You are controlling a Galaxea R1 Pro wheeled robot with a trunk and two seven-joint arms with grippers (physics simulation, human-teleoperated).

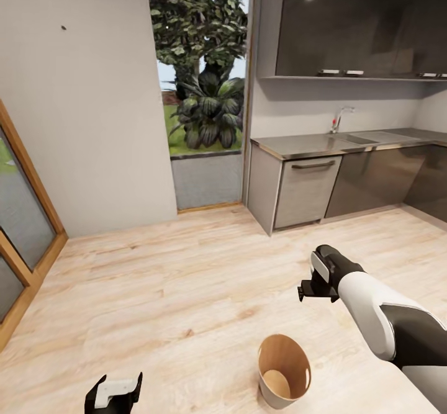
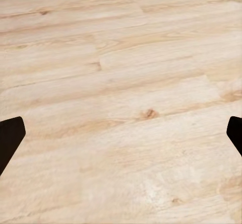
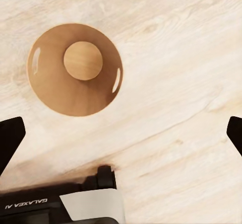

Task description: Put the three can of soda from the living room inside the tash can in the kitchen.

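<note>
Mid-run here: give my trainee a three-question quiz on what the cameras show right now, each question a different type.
1. True or false: the trash can lies tipped over on the wood floor.
2. Multiple choice: the right wrist view looks down into the trash can. What is inside? A) an orange can B) a blue can C) nothing visible.
3. Fill in: the fingers of the left gripper and right gripper stand ____.

Key: 1 false, it stands upright. 2 C, just its bare brown bottom. 3 open, both grippers hold nothing.
</note>
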